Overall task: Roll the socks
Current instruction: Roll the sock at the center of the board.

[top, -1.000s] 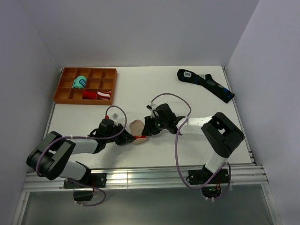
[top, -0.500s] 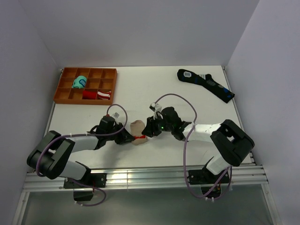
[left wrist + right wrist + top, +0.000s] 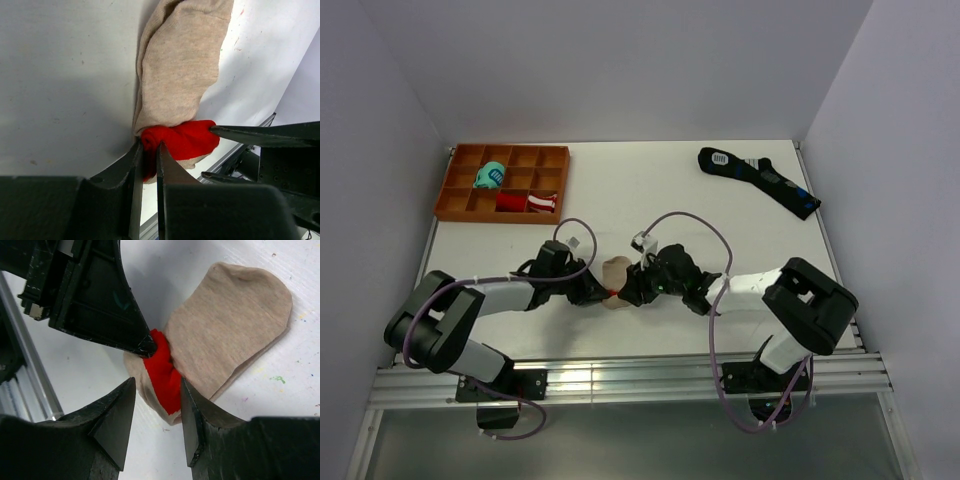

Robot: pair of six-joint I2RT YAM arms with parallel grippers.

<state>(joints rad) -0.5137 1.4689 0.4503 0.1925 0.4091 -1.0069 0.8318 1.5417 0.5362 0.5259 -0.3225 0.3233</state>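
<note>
The socks (image 3: 613, 270) lie mid-table as a beige flap with a bunched red end (image 3: 162, 372). My left gripper (image 3: 598, 292) comes in from the left and is shut on that red end; in the left wrist view its fingertips (image 3: 149, 150) pinch the red fabric under the beige cloth (image 3: 180, 75). My right gripper (image 3: 630, 290) faces it from the right. Its jaws stand open around the red end (image 3: 157, 382), the right finger touching the cloth and the left finger apart from it. The beige part (image 3: 230, 320) spreads flat beyond.
An orange divided tray (image 3: 455, 205) at the back left holds a teal bundle (image 3: 489, 177) and a red-and-white bundle (image 3: 527, 202). A long black sock (image 3: 760, 180) lies at the back right. The metal rail (image 3: 620, 375) runs along the near edge.
My right gripper has risen a little at the sock's red end with its jaws a little wider. The left gripper has stayed in place, still holding the red end.
</note>
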